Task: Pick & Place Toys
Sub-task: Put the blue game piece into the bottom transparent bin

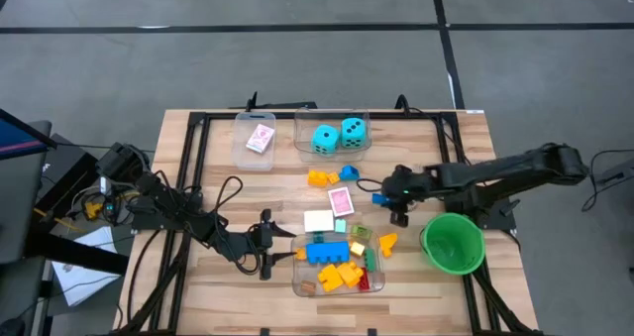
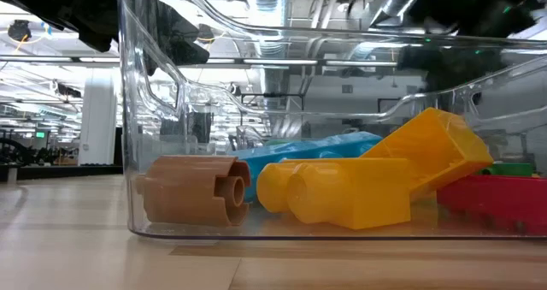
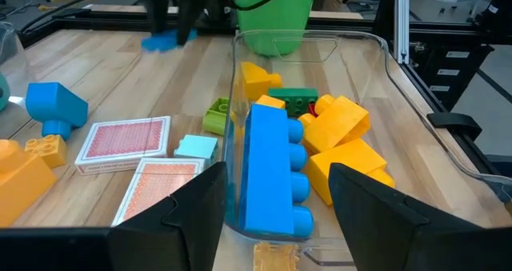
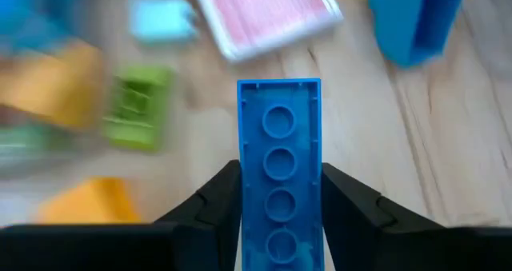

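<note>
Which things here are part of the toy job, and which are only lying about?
Part of the job:
- blue brick, held by the right gripper
- bricks in the front tub
- dice
- cards

Lying about:
- green bowl
- left gripper, open, waiting at the front tub

You cannot read the smeared green brick (image 4: 138, 108) and orange shapes (image 4: 88, 201) beside the blue brick (image 4: 280, 167) in your right wrist view. That brick's near end runs off the frame. At table height, the tub wall (image 2: 128, 110) fills the view, and the red brick (image 2: 500, 200) is cut off.
</note>
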Controlling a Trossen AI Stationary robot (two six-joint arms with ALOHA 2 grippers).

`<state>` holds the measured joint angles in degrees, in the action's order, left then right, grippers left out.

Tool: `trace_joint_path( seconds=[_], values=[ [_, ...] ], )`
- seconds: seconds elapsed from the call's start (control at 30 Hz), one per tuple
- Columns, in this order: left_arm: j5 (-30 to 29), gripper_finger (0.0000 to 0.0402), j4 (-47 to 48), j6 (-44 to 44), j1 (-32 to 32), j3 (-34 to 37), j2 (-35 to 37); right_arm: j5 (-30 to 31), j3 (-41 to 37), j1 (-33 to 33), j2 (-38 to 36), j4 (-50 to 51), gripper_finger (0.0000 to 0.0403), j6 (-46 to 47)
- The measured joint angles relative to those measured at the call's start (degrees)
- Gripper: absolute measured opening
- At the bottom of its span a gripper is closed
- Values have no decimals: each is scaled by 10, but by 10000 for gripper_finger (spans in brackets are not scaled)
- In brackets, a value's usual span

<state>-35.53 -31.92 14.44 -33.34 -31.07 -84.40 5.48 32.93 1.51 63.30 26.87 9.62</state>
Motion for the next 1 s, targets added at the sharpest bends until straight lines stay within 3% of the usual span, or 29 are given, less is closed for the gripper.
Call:
trace_joint_path(
  seconds=[0.23, 0.43, 0.7, 1.0],
  values=[
    [0, 213, 0, 0, 0, 0, 0, 4, 1, 96, -138, -25, 128, 24],
    [0, 213, 0, 0, 0, 0, 0, 4, 1, 184, -175, -118, 128, 31],
    [0, 213, 0, 0, 0, 0, 0, 4, 6, 238, -119, -211, 129, 83],
    [0, 213, 0, 0, 0, 0, 0, -24, 96, 240, 20, -226, 129, 114]
  ],
)
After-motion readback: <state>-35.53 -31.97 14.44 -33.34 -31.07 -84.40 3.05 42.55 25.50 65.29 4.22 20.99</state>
